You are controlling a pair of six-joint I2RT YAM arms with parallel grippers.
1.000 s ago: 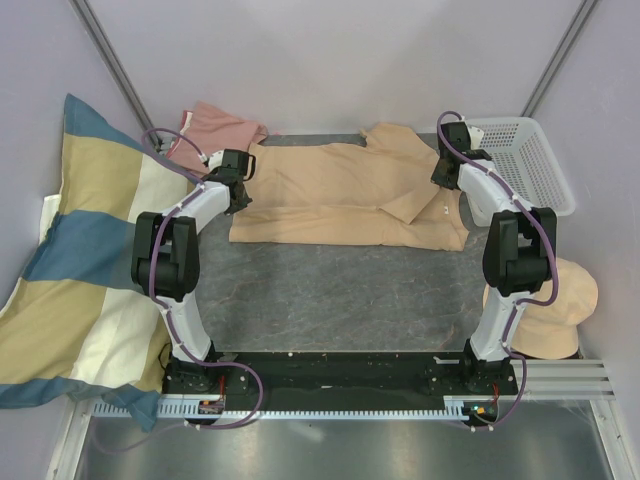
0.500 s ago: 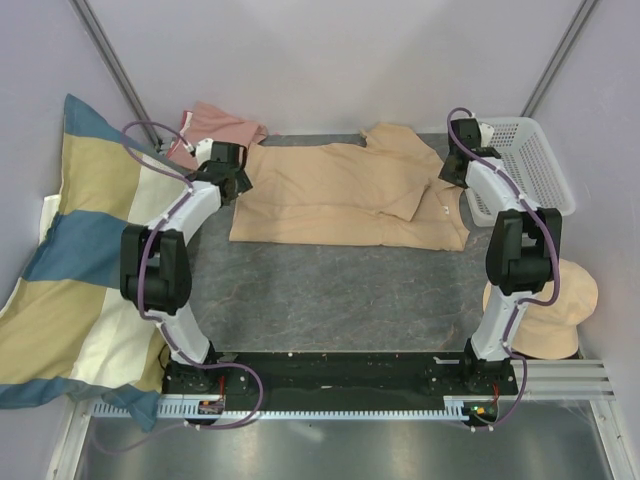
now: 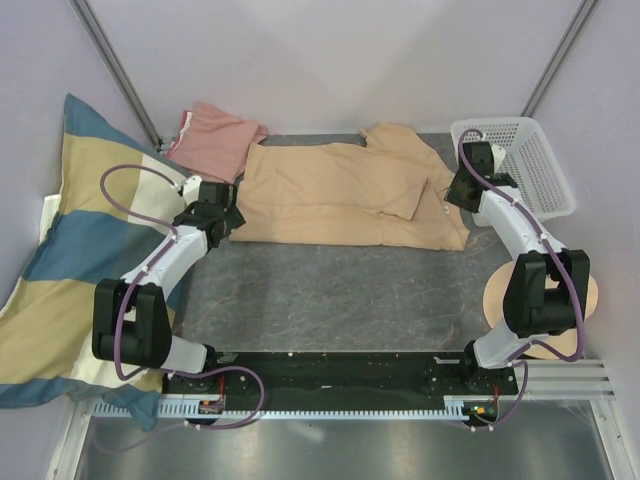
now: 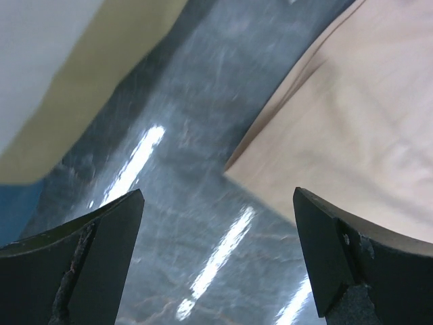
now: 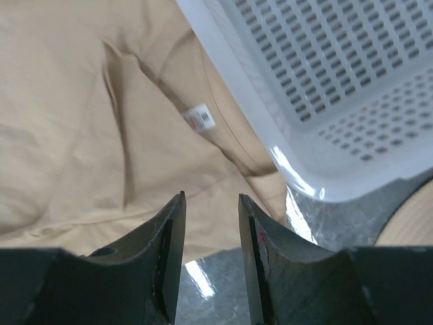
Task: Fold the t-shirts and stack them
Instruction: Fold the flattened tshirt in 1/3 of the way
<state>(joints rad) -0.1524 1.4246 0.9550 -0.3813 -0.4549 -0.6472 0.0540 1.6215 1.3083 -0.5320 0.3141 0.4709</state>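
The tan t-shirt (image 3: pixel 340 190) lies spread flat at the back middle of the table, one sleeve folded over its right part. Its small white neck label (image 5: pixel 199 116) shows in the right wrist view. The salmon-pink t-shirt (image 3: pixel 215 130) lies crumpled at the back left corner. My left gripper (image 3: pixel 222 215) hovers by the tan shirt's near left corner (image 4: pixel 352 122), jaws wide open over bare table. My right gripper (image 3: pixel 462 190) hangs above the tan shirt's right edge (image 5: pixel 101 122), open with a narrow gap, holding nothing.
A white perforated basket (image 3: pixel 520 160) stands at the back right, close beside the right gripper (image 5: pixel 211 200). A round beige hat (image 3: pixel 580 300) sits by the right arm's elbow. A big striped pillow (image 3: pixel 70 250) leans along the left side. Grey table (image 3: pixel 330 285) lies in front of the shirt.
Both grippers went from shut to open and let the tan shirt go. Both drew back toward the near side, the left arm swinging out left, the right arm out right.
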